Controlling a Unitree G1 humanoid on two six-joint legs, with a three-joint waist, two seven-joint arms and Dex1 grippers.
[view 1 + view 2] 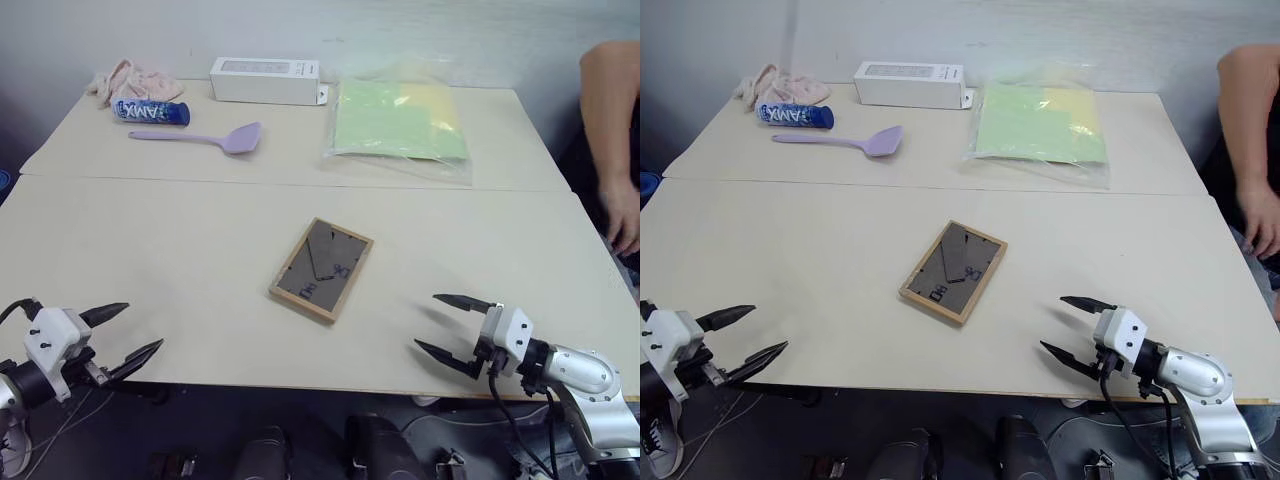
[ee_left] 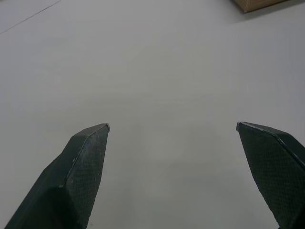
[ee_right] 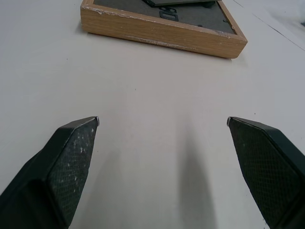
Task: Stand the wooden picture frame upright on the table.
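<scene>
both our grippers hover spread wide and empty at the near edge of the table [image 1: 200, 250]. our right gripper [image 1: 444, 323] has the wooden picture frame [image 1: 321, 269] at its 10 o'clock, near but apart; from our left gripper [image 1: 130, 333] it sits at 2 o'clock, farther off. the frame lies flat, dark back panel up, mid-table.

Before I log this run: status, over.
Left gripper and right gripper open, empty. Wooden picture frame flat, back up, on the table, between them. Nothing in the way.
</scene>
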